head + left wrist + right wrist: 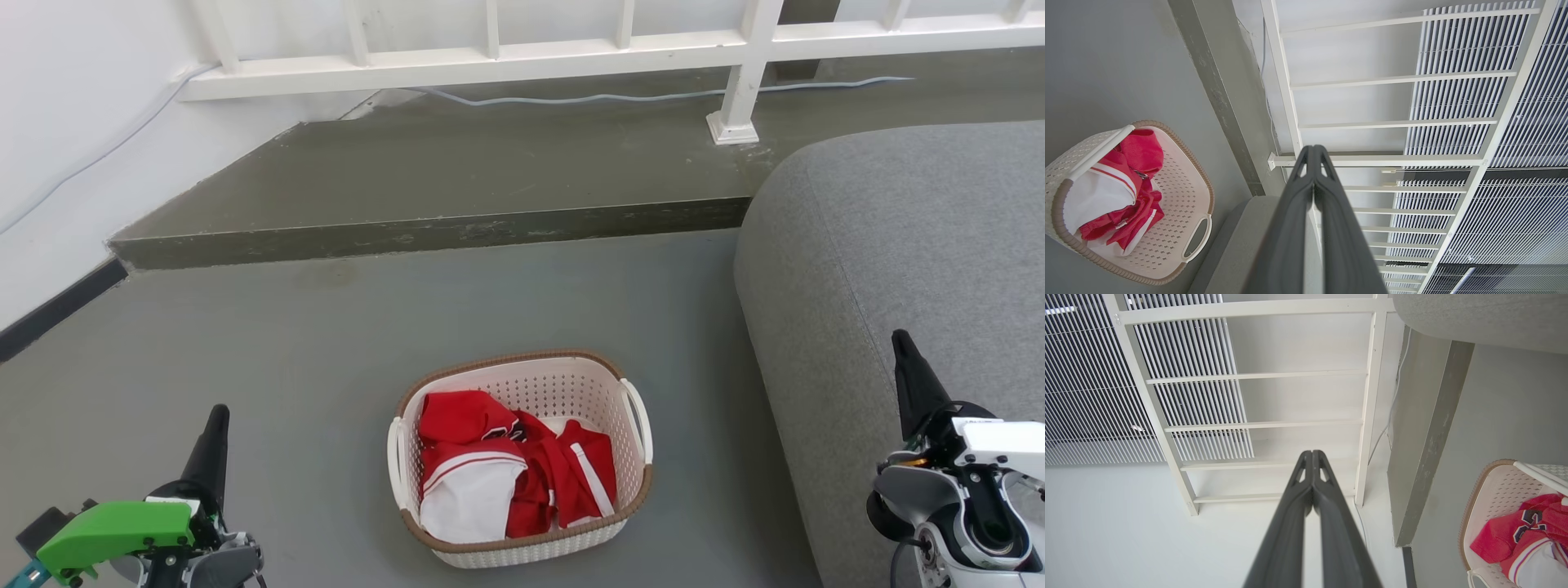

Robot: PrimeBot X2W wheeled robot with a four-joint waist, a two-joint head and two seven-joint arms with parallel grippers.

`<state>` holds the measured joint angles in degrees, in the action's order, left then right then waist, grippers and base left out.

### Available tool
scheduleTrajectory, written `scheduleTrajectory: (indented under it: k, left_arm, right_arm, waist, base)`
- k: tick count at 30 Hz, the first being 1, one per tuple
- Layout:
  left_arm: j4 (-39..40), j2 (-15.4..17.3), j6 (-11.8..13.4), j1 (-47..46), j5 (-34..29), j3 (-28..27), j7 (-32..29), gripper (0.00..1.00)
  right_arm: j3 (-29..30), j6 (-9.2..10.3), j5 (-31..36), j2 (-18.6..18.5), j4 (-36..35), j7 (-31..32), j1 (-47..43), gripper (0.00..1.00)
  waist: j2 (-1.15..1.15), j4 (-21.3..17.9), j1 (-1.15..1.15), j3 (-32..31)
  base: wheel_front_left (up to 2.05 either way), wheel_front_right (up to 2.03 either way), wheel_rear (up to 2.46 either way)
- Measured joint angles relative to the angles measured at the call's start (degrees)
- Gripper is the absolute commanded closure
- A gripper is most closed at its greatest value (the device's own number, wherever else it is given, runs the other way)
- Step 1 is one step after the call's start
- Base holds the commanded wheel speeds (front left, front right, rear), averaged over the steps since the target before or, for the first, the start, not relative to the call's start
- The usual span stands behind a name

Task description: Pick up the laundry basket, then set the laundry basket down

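The laundry basket (552,393) stands on the grey floor at the lower middle of the head view, cream-white and perforated with a brown rim, white side handles and red-and-white clothes (506,474) inside. My left gripper (215,418) is at the lower left, well to the left of the basket, fingers pressed together and empty. At the lower right my right gripper (901,341) rises in front of the sofa, also shut with nothing held. The basket (1180,192) lies left of my left gripper (1312,149) in the left wrist view. It (1490,490) lies right of my right gripper (1312,453) in the right wrist view.
A grey sofa (914,261) fills the right side, close to the basket's right handle. Behind the basket a raised step (441,233) crosses the floor, with a white railing (571,53) and a cable (653,96) on it. A white wall (73,147) stands at the left.
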<state>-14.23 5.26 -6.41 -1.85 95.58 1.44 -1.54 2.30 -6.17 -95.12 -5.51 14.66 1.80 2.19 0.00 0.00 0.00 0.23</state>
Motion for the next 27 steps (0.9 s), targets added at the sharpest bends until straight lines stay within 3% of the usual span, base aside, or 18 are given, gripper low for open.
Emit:
scheduleTrajectory:
  k: [27]
  left_arm:
    - [-0.8, 0.1, -0.1, -0.5, 0.6, -0.5, -0.3, 1.00]
  right_arm:
    - [0.4, -0.37, -0.7, 0.0, 0.7, 0.4, 0.8, 1.00]
  waist:
    - [0.00, 0.0, 0.00, -0.1]
  base:
    - [0.00, 0.00, 0.00]
